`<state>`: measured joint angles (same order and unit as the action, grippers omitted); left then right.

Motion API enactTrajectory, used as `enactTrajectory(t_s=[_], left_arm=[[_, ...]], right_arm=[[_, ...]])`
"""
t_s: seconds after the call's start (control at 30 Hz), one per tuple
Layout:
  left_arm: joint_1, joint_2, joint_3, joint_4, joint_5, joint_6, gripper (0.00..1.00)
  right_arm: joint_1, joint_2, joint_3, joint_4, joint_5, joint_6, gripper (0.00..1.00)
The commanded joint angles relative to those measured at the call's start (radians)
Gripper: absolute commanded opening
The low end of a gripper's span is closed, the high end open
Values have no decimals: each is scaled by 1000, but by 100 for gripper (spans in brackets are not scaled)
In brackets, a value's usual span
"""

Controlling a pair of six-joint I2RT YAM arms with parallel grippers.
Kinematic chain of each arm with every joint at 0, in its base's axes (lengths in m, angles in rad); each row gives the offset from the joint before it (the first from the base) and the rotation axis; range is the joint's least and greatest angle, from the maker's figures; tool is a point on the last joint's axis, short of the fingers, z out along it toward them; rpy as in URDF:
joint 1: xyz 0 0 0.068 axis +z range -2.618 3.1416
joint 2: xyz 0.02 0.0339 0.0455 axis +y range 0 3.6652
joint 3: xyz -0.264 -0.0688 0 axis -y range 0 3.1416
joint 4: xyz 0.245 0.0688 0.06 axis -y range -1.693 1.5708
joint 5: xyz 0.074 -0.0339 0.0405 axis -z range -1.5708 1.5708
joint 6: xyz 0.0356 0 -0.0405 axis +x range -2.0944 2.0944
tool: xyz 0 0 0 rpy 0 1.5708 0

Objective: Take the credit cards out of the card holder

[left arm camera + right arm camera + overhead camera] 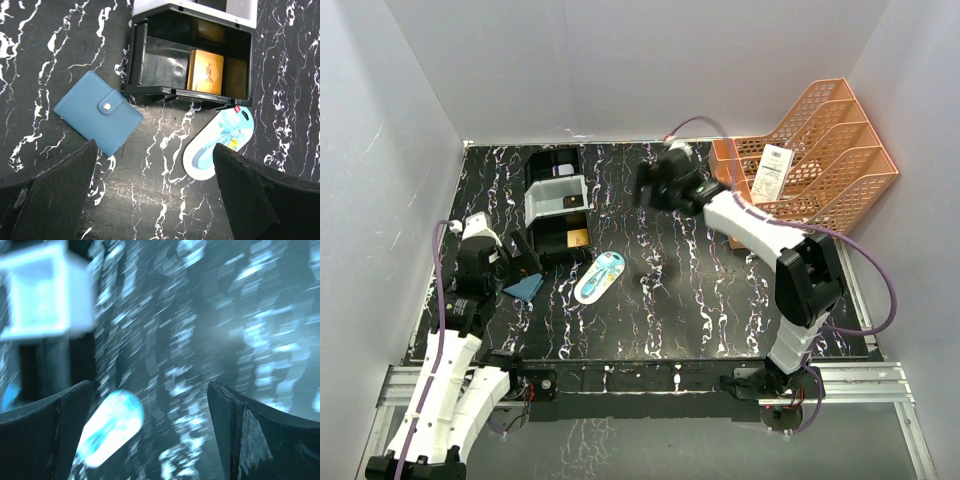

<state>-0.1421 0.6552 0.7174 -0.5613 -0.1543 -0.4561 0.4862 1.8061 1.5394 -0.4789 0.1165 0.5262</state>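
The card holder [97,119] lies snapped shut on the table, just beside the black tray [175,91], which holds a gold card [206,71]. The left gripper [155,150] and the right gripper [149,387] both hang above with fingers spread.

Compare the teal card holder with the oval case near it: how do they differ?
The card holder is rectangular; the oval case is rounded. The card holder is plain teal with its snap tab shut; the oval case is white with a light-blue inset. The card holder lies off the black tray's front left corner, the oval case off its front right. Both lie flat on the marbled table.
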Motion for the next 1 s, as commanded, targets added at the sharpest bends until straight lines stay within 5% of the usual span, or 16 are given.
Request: enactTrajectory(t_s=[0.0, 0.33, 0.77, 0.97], left_arm=[[7, -48, 14, -41, -98, -28, 99], [9, -125, 22, -85, -230, -79, 99], [10, -111, 22, -83, -230, -79, 99], [10, -103, 19, -81, -225, -78, 99]], right_arm=[[201, -53, -175, 266, -150, 176, 98], [500, -49, -291, 430, -124, 301, 98], [549, 198, -38, 296, -71, 321, 98], [551, 255, -46, 231, -51, 297, 98]])
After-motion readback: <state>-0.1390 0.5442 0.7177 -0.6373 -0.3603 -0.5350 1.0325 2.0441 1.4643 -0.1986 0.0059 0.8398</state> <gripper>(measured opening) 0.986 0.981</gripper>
